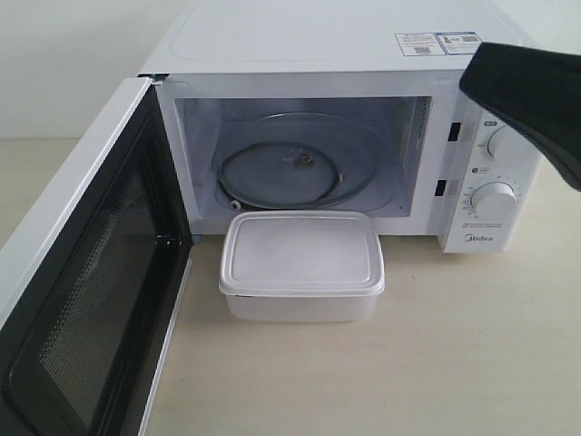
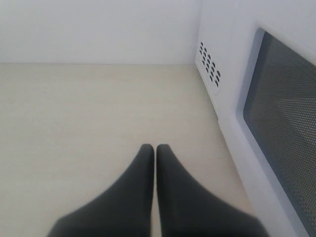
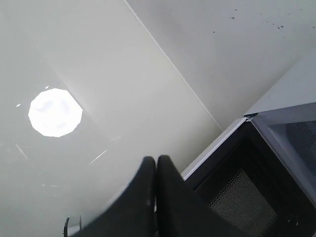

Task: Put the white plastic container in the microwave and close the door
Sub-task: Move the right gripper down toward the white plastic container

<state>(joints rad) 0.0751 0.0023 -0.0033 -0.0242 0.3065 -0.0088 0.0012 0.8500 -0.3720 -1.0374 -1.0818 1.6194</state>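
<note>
The white plastic container, lid on, stands on the table just in front of the microwave, below its open cavity. The glass turntable inside is bare. The door is swung wide open to the left, its black inner frame and mesh window facing the cavity. My right gripper hovers shut and empty high by the microwave's upper right corner, above the dials. My left gripper is shut and empty over the table, beside the door's outer face; the exterior view does not show it.
The light wooden table stretches in front of and to the right of the container. The open door takes up the left front area. A pale wall stands behind the table.
</note>
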